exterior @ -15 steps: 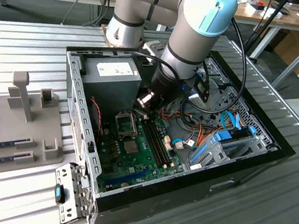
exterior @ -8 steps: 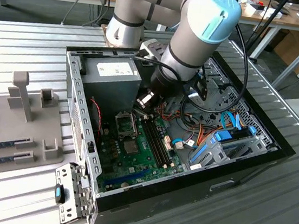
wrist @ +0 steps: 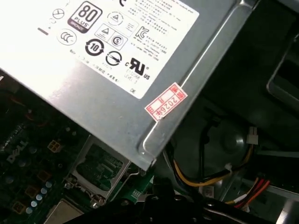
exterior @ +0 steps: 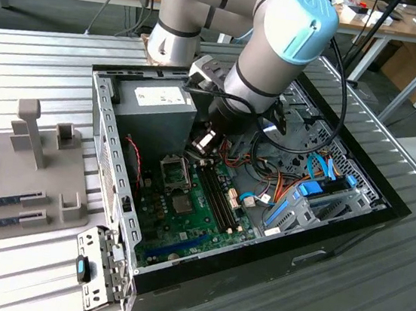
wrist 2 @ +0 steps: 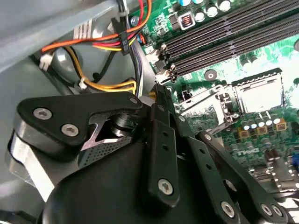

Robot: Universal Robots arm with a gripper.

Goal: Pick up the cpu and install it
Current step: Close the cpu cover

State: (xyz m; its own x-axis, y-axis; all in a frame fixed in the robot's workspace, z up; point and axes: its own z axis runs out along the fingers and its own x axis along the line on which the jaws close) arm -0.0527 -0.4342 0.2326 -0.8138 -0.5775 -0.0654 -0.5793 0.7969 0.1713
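Note:
No cpu shows at the tip of my gripper (exterior: 203, 141), a little above the motherboard. The gripper's black fingers meet at a narrow point in the second wrist view (wrist 2: 158, 91), shut on nothing. The gripper hangs inside the open computer case, just beside the power-supply box (exterior: 155, 111) and above the far corner of the processor socket (exterior: 174, 171). The socket (wrist 2: 258, 94) is a pale square in a metal frame, with its hinged plate (wrist 2: 205, 100) swung aside.
Long dark memory slots (exterior: 218, 195) run beside the socket. Orange, yellow and red cables (wrist 2: 107, 44) bunch close to the gripper. The case's side wall (exterior: 110, 151) rises on the exterior view's left. A grey fixture tray (exterior: 8, 176) with memory sticks lies outside the case.

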